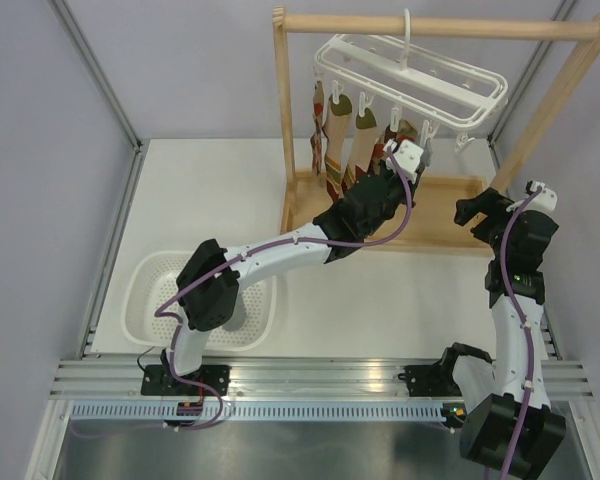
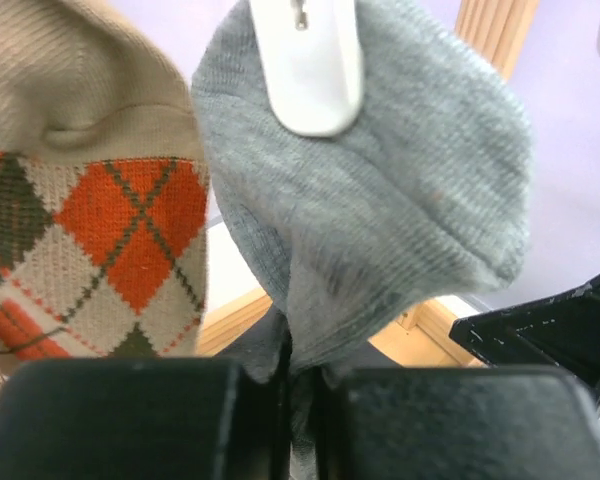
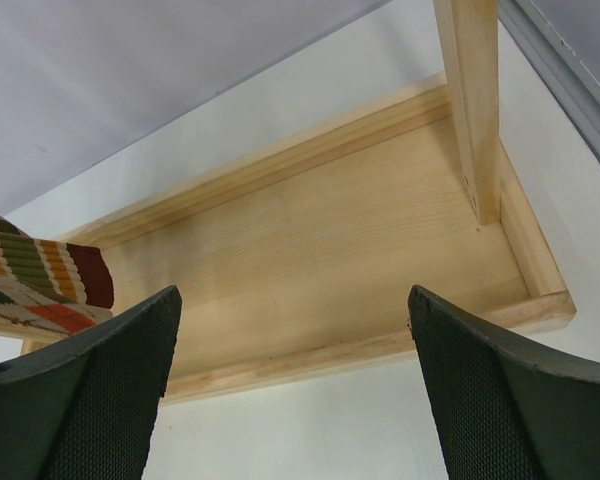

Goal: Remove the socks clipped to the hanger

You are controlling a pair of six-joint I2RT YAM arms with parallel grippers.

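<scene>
Grey and ribbed, the plain sock point(image 2: 380, 200) hangs from a white clip point(image 2: 305, 60) on the hanger point(image 1: 407, 50) — its lower edge apparently pinched in the left gripper point(image 2: 300, 420), jaws nearly together. The right gripper point(image 3: 292, 300) gapes wide over the wooden tray point(image 3: 330, 230).

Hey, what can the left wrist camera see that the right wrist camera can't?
Only the left wrist: a grey sock hanging from a white clip, its lower tip pinched in the shut left gripper, with an argyle sock beside it. Only the right wrist: one upright post, a striped sock at the left edge, and the white table. Both: the right gripper, pale wood of the rack and patterned sock fabric.
</scene>
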